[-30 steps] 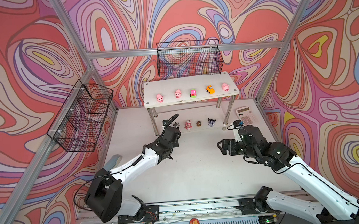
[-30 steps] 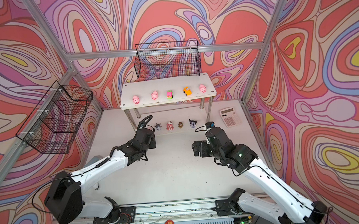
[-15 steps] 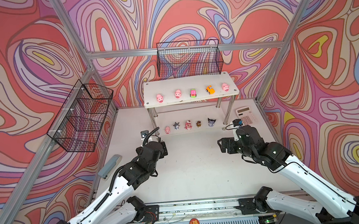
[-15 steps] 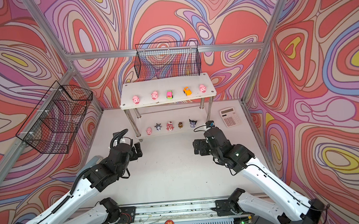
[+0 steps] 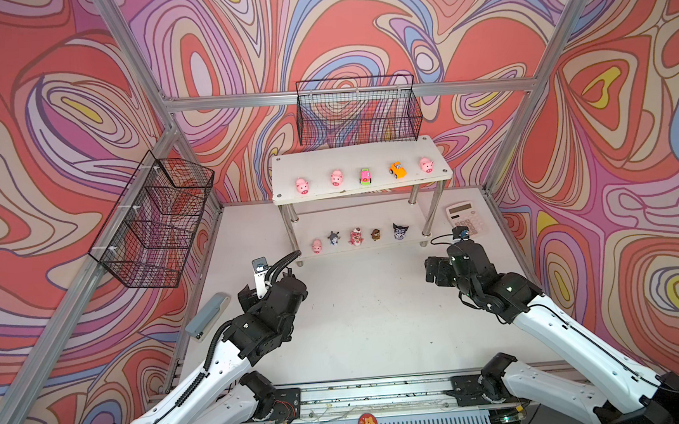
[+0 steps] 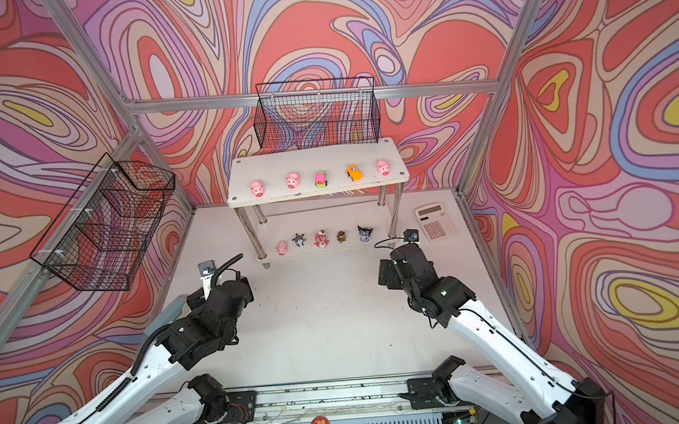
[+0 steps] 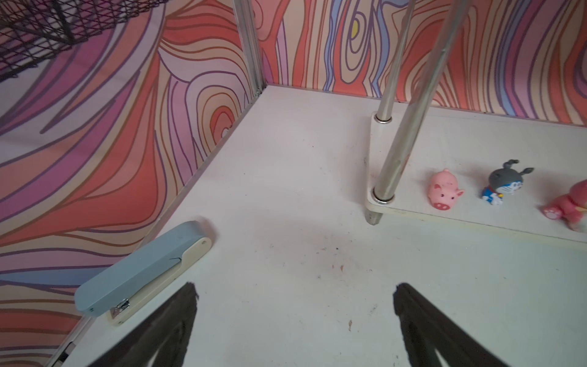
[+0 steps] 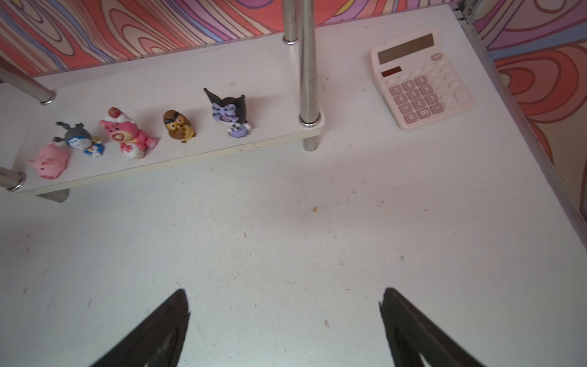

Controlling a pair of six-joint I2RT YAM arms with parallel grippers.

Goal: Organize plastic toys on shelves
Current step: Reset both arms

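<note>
A: Counting from the left edge of the shelves (image 5: 367, 157), what is already placed?

B: The top board holds a row of five: first pig (image 5: 302, 186), second pig (image 5: 337, 177), pink-green car (image 5: 364, 176), orange car (image 5: 397, 170), and third pig (image 5: 426, 164) near the right edge. The lower board holds five more along its front edge: fourth pig (image 5: 316, 246) just beside the front-left leg, grey figurine (image 5: 334, 238), pink bear (image 5: 356, 236), brown figurine (image 5: 376, 233) and dark horned figurine (image 5: 400, 230).

A: Is anything loose on the worktop (image 5: 376, 319)?

B: No toy that I can see. A stapler (image 5: 208, 316) lies along the left edge and a calculator (image 5: 466, 218) sits toward the far right corner, but neither is a toy. I judge the sorting done, or very nearly.

A: And the claws?

B: The left claw (image 7: 295, 286) is spread wide with nothing in it, over bare worktop in front of the shelves' left end. The right claw (image 8: 283, 290) is equally wide and empty, in front of the right end.

A: Any writing?

B: Only the calculator's pink keys, which show digits including 5, 2, 3 and 00. I can read no brand on it. The toys carry no legible lettering.
</note>
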